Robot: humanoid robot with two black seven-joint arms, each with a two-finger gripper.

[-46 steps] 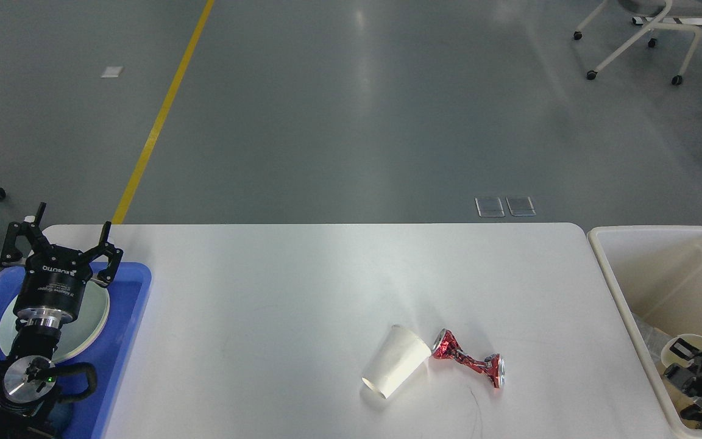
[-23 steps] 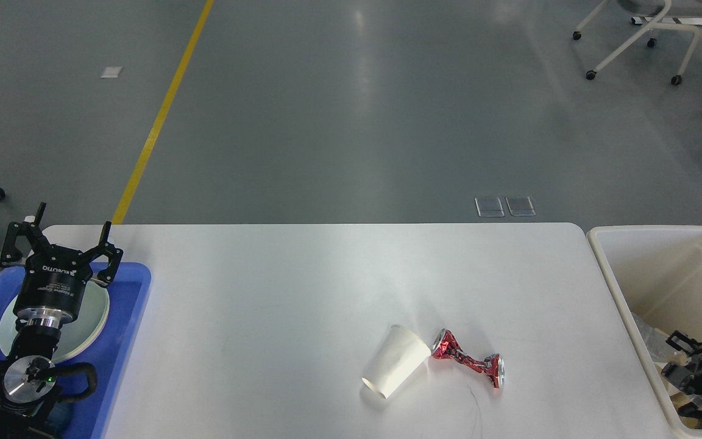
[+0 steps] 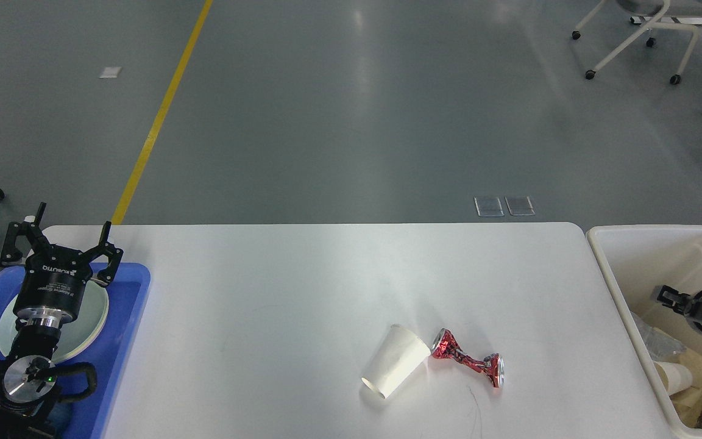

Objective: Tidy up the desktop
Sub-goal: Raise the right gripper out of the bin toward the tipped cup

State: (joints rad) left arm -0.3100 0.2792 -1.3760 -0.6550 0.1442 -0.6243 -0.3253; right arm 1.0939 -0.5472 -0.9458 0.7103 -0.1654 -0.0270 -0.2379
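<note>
Right end effector (image 3: pixel 692 323), open and empty over the bin (image 3: pixel 607 268), is nearer the paper cup (image 3: pixel 397 361), lying leftward on the surface (image 3: pixel 302 280); left end effector (image 3: pixel 58 244) is open and empty.

A lab or industrial test hall: a smooth grey painted concrete floor (image 3: pixel 351 110) carries a yellow painted lane line (image 3: pixel 159 116), with a white-framed wheeled office chair (image 3: pixel 640 36) parked beyond the white rectangular desktop (image 3: pixel 302 286).

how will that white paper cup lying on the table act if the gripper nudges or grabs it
The paper cup lies on its side on the desktop, so a nudge would probably roll it in a curve, perhaps against the crushed red can beside it. It looks thin-walled and light, so a firm squeeze would likely dent it.
</note>
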